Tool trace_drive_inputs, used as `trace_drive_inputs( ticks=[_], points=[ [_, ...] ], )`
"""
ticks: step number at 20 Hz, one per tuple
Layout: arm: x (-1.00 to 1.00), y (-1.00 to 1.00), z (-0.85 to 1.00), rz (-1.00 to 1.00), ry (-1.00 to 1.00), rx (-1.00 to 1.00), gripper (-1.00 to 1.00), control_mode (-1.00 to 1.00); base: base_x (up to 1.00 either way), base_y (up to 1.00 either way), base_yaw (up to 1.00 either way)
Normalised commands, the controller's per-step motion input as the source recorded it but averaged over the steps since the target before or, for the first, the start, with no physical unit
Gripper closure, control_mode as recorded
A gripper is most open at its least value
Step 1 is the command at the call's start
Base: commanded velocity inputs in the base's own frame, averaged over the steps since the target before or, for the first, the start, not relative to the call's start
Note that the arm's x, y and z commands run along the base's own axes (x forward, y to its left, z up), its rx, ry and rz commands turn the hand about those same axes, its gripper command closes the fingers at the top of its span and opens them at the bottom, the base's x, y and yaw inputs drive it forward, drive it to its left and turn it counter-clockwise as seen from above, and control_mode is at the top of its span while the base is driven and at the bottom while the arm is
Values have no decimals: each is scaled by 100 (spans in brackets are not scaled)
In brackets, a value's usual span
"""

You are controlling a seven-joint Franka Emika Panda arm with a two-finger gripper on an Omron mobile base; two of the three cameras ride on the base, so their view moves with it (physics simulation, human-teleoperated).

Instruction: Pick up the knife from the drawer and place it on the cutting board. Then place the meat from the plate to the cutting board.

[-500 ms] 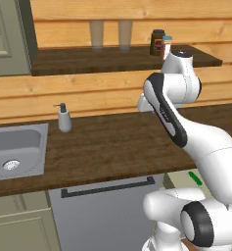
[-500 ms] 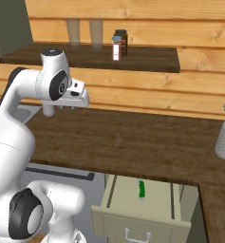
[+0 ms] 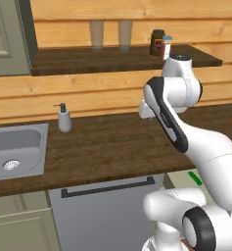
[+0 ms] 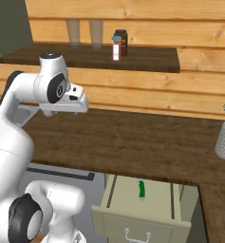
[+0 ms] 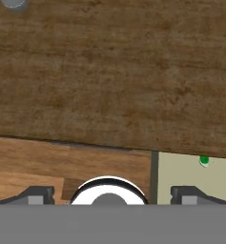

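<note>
Green-handled knife: I read the small green thing (image 4: 142, 189) in the open drawer as the knife's handle; the blade I cannot make out. In the left base view its green end (image 3: 195, 178) shows just past the arm's forearm, and in the hand view a green dot (image 5: 204, 160) sits at the drawer's near corner.
Knife's long axis: in the right base view it runs front to back in the drawer, roughly square to the drawer front.
Drawer: pale, pulled out (image 4: 180, 201) below the front edge of the desk, to the right of the robot's base.
Desk: dark wood top (image 4: 147, 142), bare under the hand.
Gripper: I see it (image 4: 78, 101) high above the desk, near its front edge; the fingertips (image 5: 35, 194) stand far apart at the bottom of the hand view, so it is spread wide and carries nothing.
Key relation: the knife lies below the gripper, forward of it toward the robot, and off to the robot's right. I judge the hand must come back over the desk's front edge, drop into the drawer, and keep its present turn so the fingers close across the handle rather than along it.
Cutting board, meat, plate: I cannot place them from here.
Task stage: my guess is the very start, the knife untouched.
</note>
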Motion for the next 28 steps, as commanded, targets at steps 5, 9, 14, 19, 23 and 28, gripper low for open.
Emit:
trace_drive_inputs(
  ticks=[5, 9, 14, 19, 23, 28],
  points=[
    [-23, 0, -42, 0, 4, -8, -100, -100, 0, 0, 0],
    [-3, -20, -37, 0, 1, -2, -100, -100, 0, 0, 0],
    [0, -49, -8, -2, 0, 0, -100, -100, 0, 0, 0],
    [0, -54, -1, -4, 0, 8, -100, -100, 0, 0, 0],
    [0, -41, 0, 0, 1, 2, -100, -100, 0, 0, 0],
    [0, -19, -2, 0, 3, 0, -100, 100, 0, -6, 0]
  ],
)
